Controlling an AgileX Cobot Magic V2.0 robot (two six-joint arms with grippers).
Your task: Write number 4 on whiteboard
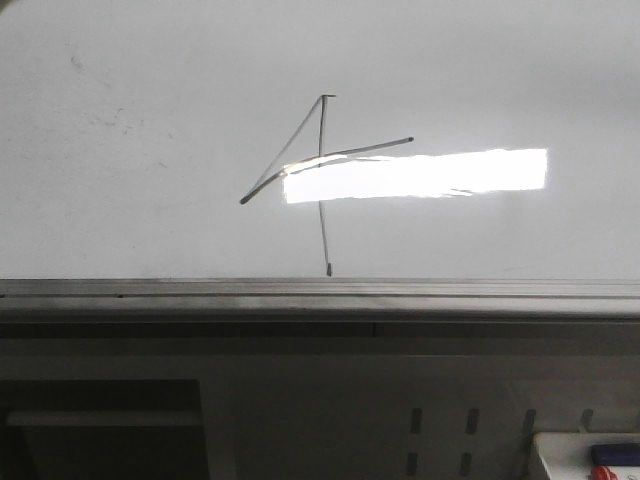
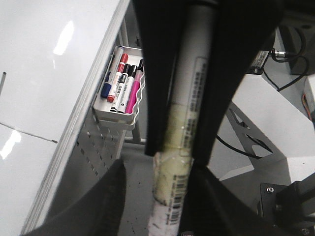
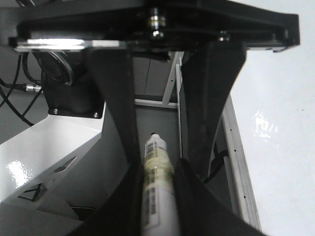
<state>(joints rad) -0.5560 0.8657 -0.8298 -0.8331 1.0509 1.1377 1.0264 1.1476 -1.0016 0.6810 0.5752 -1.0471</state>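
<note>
Two grippers — left gripper (image 2: 179, 162), right gripper (image 3: 157, 172) — each clamping a marker (image 2: 184, 128).

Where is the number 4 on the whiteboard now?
In the front view, the number 4 sits near the middle of the whiteboard, above the grey edge rail; the bright light reflection overlaps its crossbar and extends to its right.

Robotics lab or test bench, not a home. Large whiteboard (image 1: 150, 200) with grey metal edge rail (image 1: 320, 290) fills the front view. Below it, lower right of frame, grey perforated panel (image 1: 440, 440). Left wrist view: white wire tray (image 2: 118, 115) of marker pens (image 2: 120, 81) hung on that panel; white metal frame (image 2: 266, 123) and loose black cables (image 2: 273, 73) at right.
</note>
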